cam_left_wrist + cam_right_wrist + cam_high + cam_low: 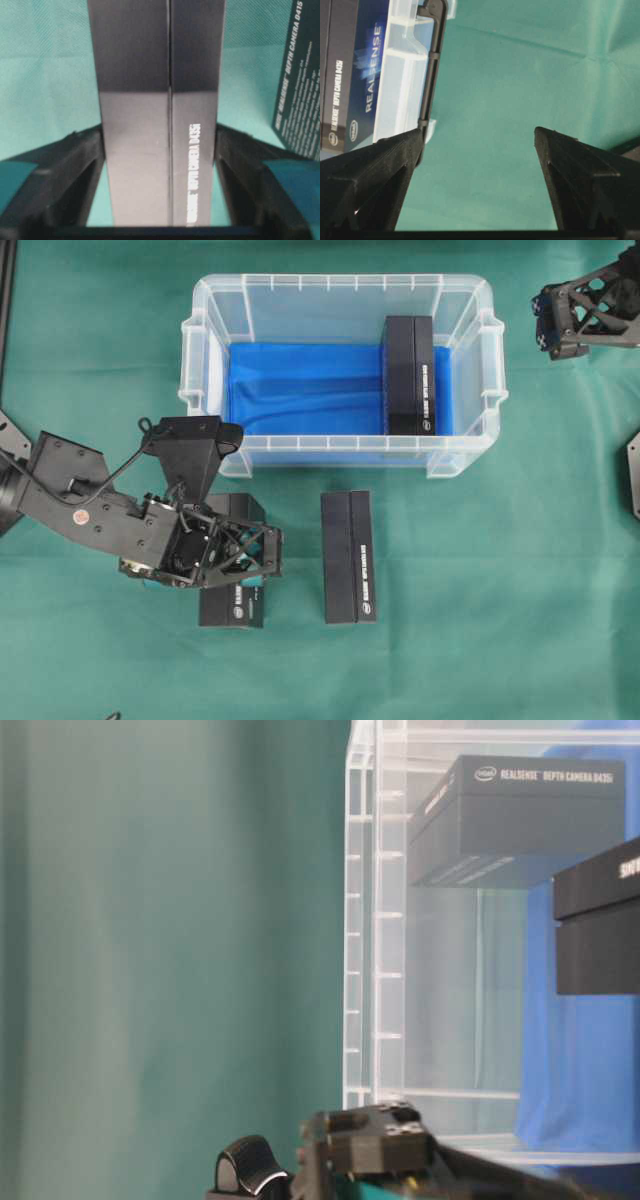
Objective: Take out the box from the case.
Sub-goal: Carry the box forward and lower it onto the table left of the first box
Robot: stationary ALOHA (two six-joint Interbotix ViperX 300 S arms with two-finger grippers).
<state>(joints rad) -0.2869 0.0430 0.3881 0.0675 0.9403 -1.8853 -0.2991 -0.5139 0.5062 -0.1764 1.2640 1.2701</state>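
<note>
In the overhead view, you are looking at the case [341, 302] sitting on the green tabletop [500, 580], with the blue cloth [300, 390] lining its bottom. One black box [409, 375] is lying inside the case at its right end. A second box [349, 556] is lying on the tabletop just in front of the case. A third box [232, 602] is lying to the left of the second one, partly covered by the left gripper [262, 552]. The right gripper [543, 322] is hovering at the upper right, outside the case and apart from every box.

In the table-level view, you are seeing the clear wall of the case [375, 920] with two boxes visible at the right; part of the left arm is showing at the bottom edge.

In the left wrist view, the left fingers [75, 170] are standing spread on either side of the third box [160, 125]; no gap is showing on either side, so they are pinching it.

In the right wrist view, the right fingers [580, 170] are standing spread wide over bare tabletop, holding nothing. The rim of the case [405, 55] and the box inside [350, 75] are lying at the left.
</note>
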